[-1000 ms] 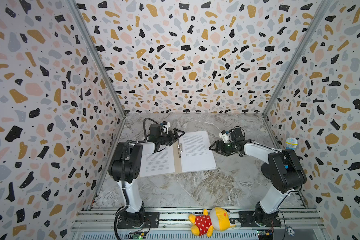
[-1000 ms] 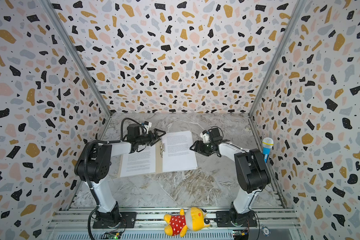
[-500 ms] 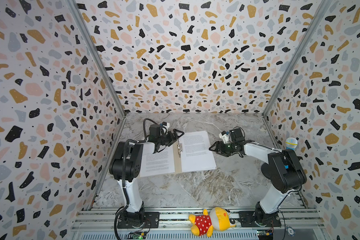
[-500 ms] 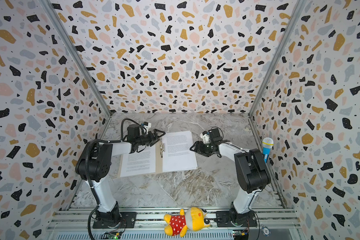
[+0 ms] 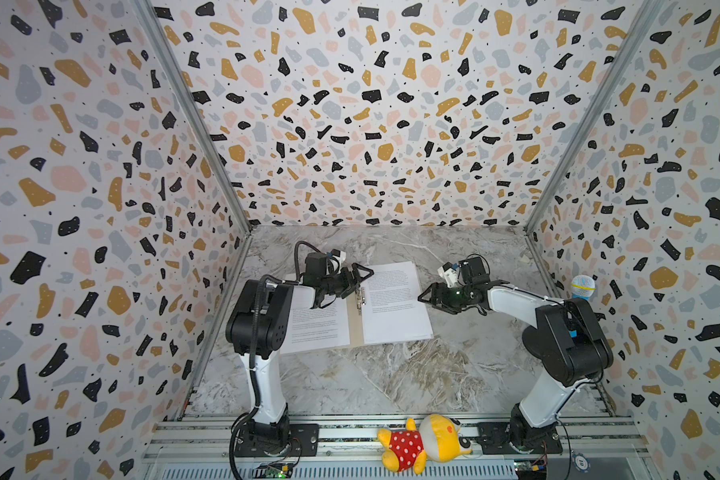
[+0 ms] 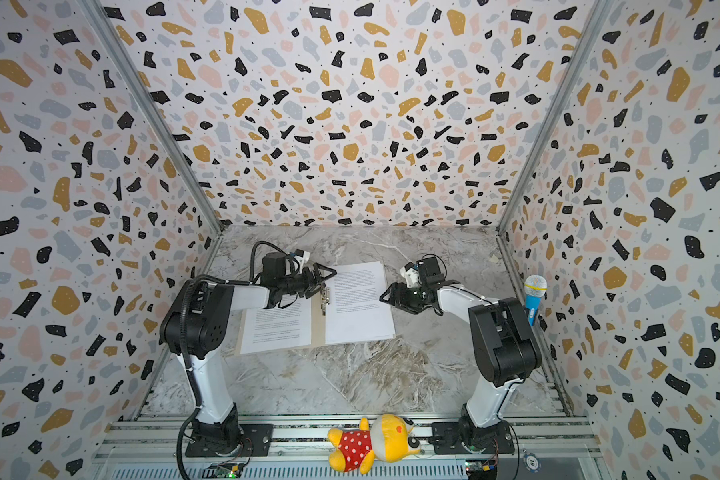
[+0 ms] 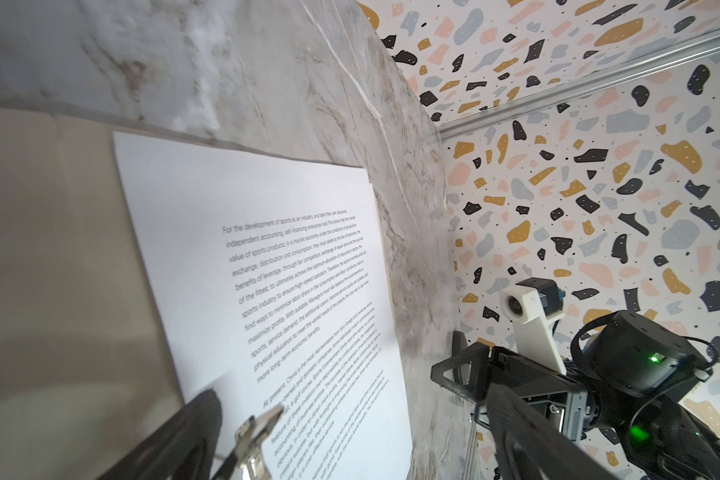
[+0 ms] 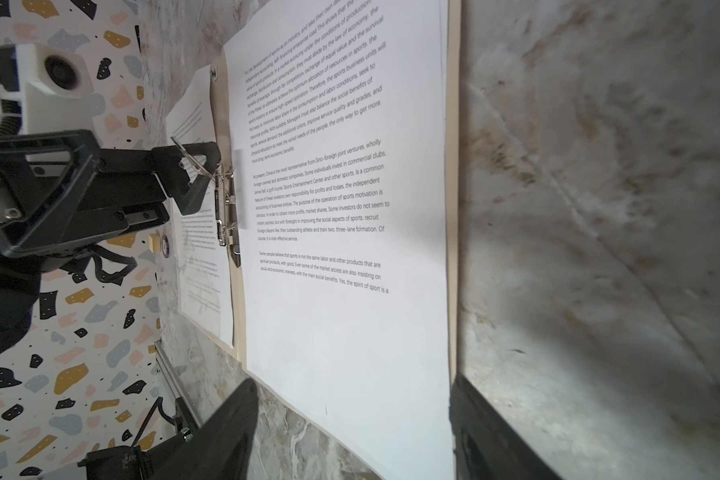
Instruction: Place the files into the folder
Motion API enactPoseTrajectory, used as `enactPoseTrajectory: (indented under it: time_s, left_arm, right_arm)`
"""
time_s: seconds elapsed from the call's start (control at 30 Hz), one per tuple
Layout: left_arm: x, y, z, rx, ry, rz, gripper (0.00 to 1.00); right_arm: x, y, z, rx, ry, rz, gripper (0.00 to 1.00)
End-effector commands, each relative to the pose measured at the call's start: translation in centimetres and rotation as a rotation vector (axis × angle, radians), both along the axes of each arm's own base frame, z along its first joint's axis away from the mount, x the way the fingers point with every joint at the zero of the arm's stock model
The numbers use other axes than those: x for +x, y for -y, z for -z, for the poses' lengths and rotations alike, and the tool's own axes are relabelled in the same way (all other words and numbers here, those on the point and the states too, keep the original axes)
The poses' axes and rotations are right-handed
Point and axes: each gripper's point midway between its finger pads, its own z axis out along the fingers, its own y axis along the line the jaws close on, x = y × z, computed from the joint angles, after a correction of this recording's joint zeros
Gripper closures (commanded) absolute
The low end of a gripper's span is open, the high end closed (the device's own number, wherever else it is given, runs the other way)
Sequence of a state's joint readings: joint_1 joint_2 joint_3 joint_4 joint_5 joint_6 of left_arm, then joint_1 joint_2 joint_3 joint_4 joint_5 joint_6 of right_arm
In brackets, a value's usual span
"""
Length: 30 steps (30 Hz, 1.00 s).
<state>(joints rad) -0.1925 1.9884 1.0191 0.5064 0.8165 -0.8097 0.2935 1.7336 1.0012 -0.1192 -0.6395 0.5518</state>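
Clip step: left gripper (image 8: 202, 172) fingers open astride tan cardboard folder's (image 5: 355, 328) silver metal clip (image 8: 225, 208), right gripper (image 5: 427, 296) fingers open, empty, at white printed sheets' (image 5: 395, 311) 3 o'clock; next prob. shut clip.

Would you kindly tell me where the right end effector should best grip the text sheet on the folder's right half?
Probably its outer long edge, approached low from the right. The text sheet lies flat on the open folder, so only an edge offers purchase; the spine side is taken by the clip and left end effector; the open right end effector sits beside that edge.
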Motion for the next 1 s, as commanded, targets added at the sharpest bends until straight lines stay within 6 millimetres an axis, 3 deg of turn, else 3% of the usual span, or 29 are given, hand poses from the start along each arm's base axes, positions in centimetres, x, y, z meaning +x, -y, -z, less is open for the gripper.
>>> enactPoseTrajectory:
  time_s: [0.0,0.2,0.43,0.6,0.8,0.97]
  left_arm:
    - [-0.2,0.6,-3.1,-0.067,0.083,0.022,0.00]
    - [-1.1,0.6,-4.0,-0.085,0.098,0.029,0.00]
    - [-3.0,1.3,-6.5,-0.147,0.128,0.063,0.00]
    - [-4.1,1.1,-6.4,-0.129,0.124,0.066,0.00]
    - [-2.3,-2.8,-1.7,0.089,0.010,-0.055,0.06]
    - [-2.1,-3.9,1.6,0.218,-0.070,-0.045,0.24]
  right_arm:
    - [-0.3,0.0,-1.2,0.012,0.028,-0.014,0.27]
    - [-0.4,-0.2,-1.3,0.016,0.029,-0.019,0.26]
    - [-0.7,-1.3,-1.5,0.009,0.030,-0.037,0.27]
    - [-0.5,-2.5,-2.3,0.015,0.037,-0.039,0.27]
    - [0.0,-5.8,-4.1,0.067,0.017,-0.043,0.33]
    - [-0.1,-8.9,-4.2,0.115,-0.031,-0.059,0.39]
